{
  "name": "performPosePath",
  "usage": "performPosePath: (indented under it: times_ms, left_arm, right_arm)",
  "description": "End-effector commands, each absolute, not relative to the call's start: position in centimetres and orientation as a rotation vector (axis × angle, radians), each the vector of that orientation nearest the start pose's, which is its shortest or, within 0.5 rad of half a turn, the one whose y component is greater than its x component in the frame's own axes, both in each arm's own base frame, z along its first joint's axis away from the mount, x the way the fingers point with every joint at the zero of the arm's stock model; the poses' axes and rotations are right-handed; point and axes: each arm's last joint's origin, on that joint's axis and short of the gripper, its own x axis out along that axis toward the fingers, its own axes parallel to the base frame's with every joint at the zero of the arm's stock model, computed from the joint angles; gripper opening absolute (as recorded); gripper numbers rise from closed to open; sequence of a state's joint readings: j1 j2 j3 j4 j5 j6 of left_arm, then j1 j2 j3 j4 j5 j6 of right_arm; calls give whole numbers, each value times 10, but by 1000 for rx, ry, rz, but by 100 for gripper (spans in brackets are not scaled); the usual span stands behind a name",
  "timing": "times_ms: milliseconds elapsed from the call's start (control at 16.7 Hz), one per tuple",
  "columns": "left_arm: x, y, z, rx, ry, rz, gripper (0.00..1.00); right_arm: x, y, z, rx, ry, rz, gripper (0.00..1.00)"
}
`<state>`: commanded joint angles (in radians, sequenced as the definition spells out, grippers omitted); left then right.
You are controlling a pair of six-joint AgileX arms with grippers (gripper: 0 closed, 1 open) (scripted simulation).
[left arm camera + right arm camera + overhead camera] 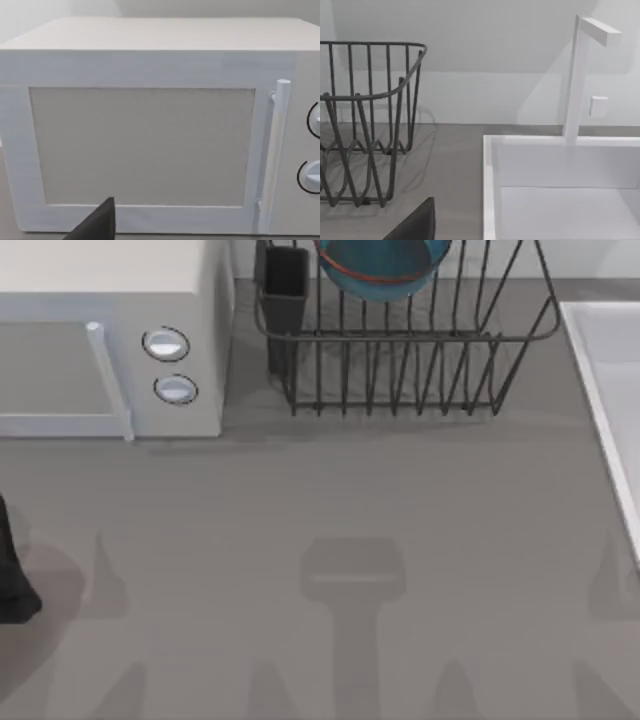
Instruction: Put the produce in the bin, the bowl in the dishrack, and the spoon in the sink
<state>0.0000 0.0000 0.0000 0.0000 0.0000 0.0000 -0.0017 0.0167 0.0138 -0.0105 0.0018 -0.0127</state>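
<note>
Grey table point(330, 510), glossy blue red-rimmed bowl point(383, 265) upright in dark wire dishrack point(400, 350); tool states untellable

A white microwave point(110, 335) with two round knobs point(166, 344) sits at the far left of a grey table point(330, 540). A white faucet point(580, 75) stands against the back wall.

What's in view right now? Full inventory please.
bowl: 1, blue with reddish rim, in the dishrack
dishrack: 1, dark wire, top middle of table
utensil cup: 1, dark, left corner of the dishrack
microwave: 1, white, two round knobs, top left, door shut
sink: 1, white, right edge of table
faucet: 1, white, behind the sink
table: 1, grey
left arm: 1, dark, left edge
</note>
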Motion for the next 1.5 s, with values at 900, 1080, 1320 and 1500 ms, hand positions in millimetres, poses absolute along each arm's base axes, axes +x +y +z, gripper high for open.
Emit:
performPosePath:
  times_ms: [900, 1080, 1320, 1500]
  left_arm:
    - [106, -1, 160, 0, 0, 0, 100]
    - [106, -1, 160, 0, 0, 0, 100]
    - [106, -1, 160, 0, 0, 0, 100]
    - [106, -1, 160, 0, 0, 0, 100]
  right_arm:
    - [164, -52, 193, -641, 1241, 294, 100]
    - [178, -66, 193, -662, 1392, 459, 100]
    - [187, -75, 193, -664, 1456, 562, 100]
    - [187, -75, 193, -664, 1456, 562, 100]
